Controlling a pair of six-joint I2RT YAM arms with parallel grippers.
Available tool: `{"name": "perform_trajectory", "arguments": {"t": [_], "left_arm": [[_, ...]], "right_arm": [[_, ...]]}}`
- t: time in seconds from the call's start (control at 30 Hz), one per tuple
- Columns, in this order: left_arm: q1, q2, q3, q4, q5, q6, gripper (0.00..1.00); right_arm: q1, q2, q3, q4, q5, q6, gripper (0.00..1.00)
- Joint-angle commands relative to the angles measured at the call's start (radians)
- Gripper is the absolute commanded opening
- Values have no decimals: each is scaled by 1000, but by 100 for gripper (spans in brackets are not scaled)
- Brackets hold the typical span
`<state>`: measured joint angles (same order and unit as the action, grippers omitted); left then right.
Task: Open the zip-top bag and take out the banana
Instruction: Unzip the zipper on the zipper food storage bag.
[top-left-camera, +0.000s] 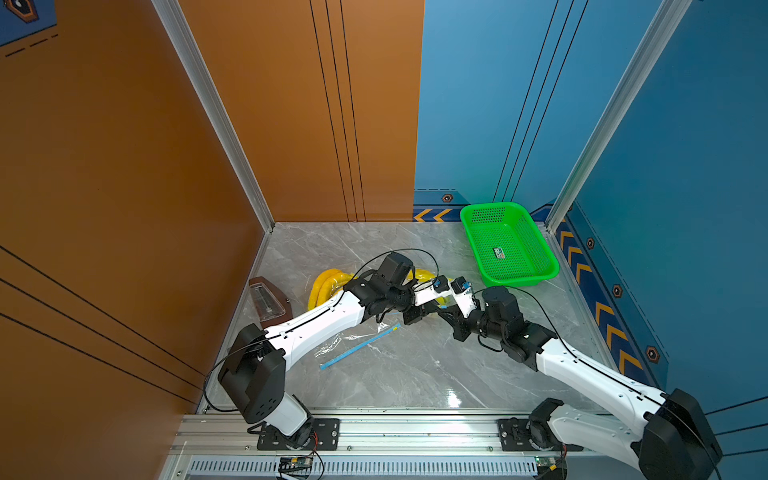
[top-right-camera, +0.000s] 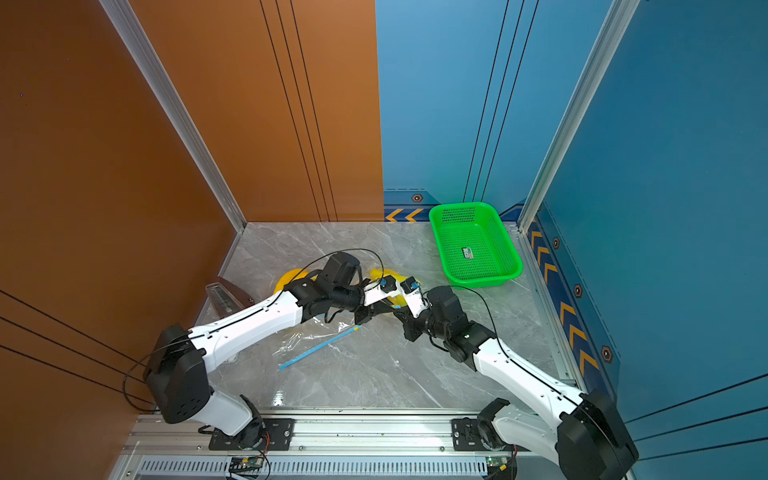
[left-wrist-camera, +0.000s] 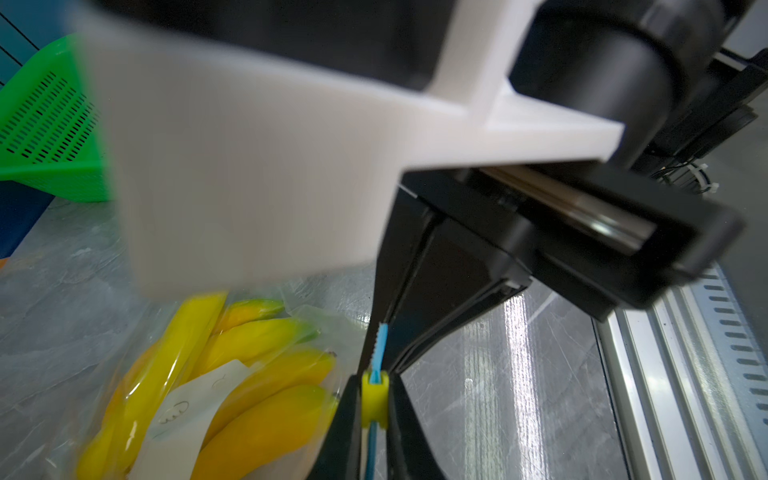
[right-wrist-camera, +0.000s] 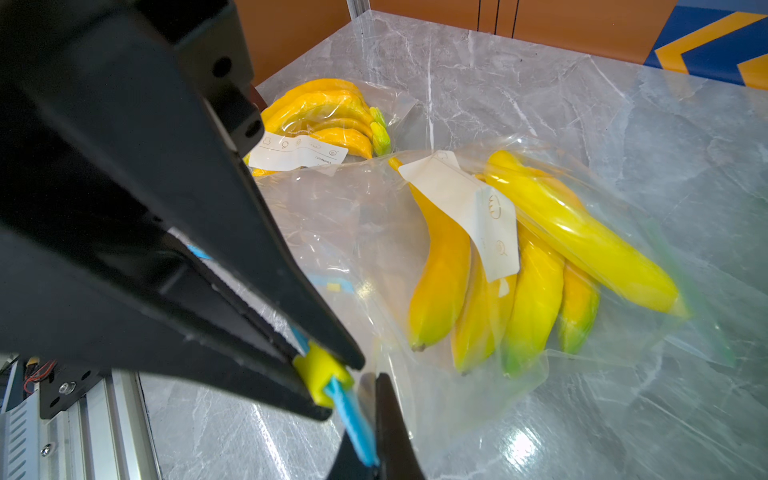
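- Two robot arms (top-left-camera: 320, 324) (top-left-camera: 590, 374)
- Two clear zip-top bags (right-wrist-camera: 644, 332) (right-wrist-camera: 395, 99)
- Two banana bunches (right-wrist-camera: 536, 291) (right-wrist-camera: 320, 104), one in each bag
- One green basket (top-left-camera: 492, 205)
- One clear box (top-left-camera: 266, 301) on a brown base

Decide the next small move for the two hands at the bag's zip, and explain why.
Probably the left hand should draw the yellow slider along the blue zip strip, away from the right hand. Left looks shut on the slider, right on the strip beside it, and the bananas lie inside the clear bag.

Lower centre: right pincer (right-wrist-camera: 368, 451) clamps blue zip strip (right-wrist-camera: 356, 417); left pincer (right-wrist-camera: 338, 386) grips yellow slider (right-wrist-camera: 320, 370). Centre-right: zip-top bag (right-wrist-camera: 361, 216) of bananas (right-wrist-camera: 532, 291).
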<state>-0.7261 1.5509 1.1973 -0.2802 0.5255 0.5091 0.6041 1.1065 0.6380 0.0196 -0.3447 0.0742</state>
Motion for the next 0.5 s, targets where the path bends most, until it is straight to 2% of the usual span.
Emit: {"name": "perform_trajectory", "arguments": {"t": [0.0, 0.47], "left_arm": [[16, -3, 2, 7, 10, 6, 9], [47, -37, -59, 5, -35, 12, 6]], "right_arm": [[3, -2, 9, 19, -4, -8, 0], [-20, -65, -43, 59, 42, 26, 0]]}}
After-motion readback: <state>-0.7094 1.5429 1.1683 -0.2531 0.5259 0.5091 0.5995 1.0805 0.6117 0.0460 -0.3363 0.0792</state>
